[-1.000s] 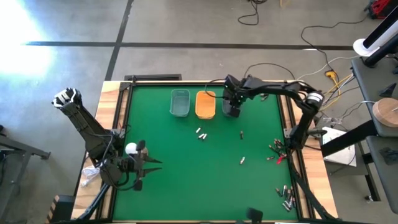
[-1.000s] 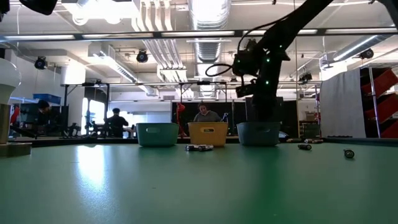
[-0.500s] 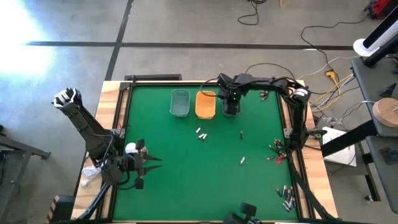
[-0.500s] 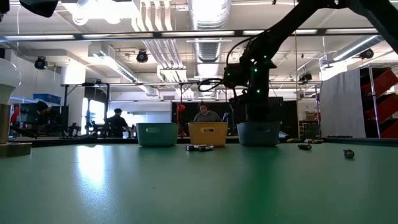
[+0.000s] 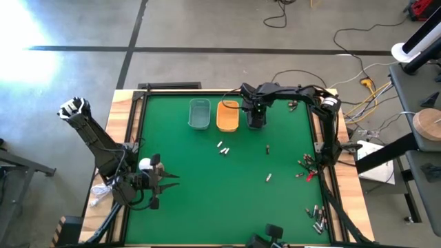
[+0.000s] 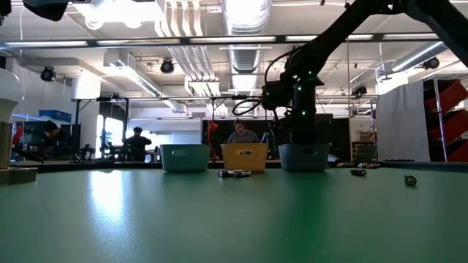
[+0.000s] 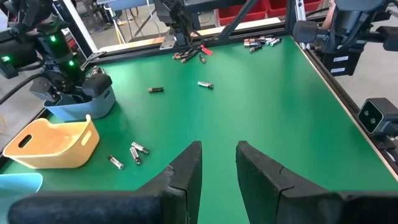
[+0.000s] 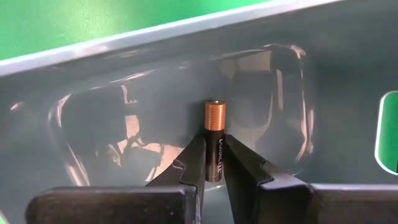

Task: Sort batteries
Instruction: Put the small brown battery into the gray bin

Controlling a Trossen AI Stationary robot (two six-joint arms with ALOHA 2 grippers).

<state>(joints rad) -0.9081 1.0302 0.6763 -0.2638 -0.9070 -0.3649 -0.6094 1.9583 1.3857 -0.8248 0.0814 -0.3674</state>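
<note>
My right gripper reaches down inside the grey-blue tray, the rightmost of three trays at the far side, and is shut on a black battery with a copper end. Next to it stand an orange tray and a pale teal tray. Loose batteries lie on the green mat: a small cluster, single ones, and a heap at the near right corner. My left gripper waits open at the near left, holding nothing. My right gripper pinches the battery's black body between its two fingertips. The fingers come from above, pointing down into the tray, and lie along the battery. Its copper end sticks out past the fingertips toward the tray floor; whether it touches the floor I cannot tell.
Batteries and a small red thing lie by the right edge. A white ball on a base stands beside my left gripper. People show in the room beyond the table. The middle of the green mat has a few loose batteries on it.
My right gripper has sunk down and a little toward the table's left into the grey-blue tray, tipping more steeply downward, the battery still between its fingers.
</note>
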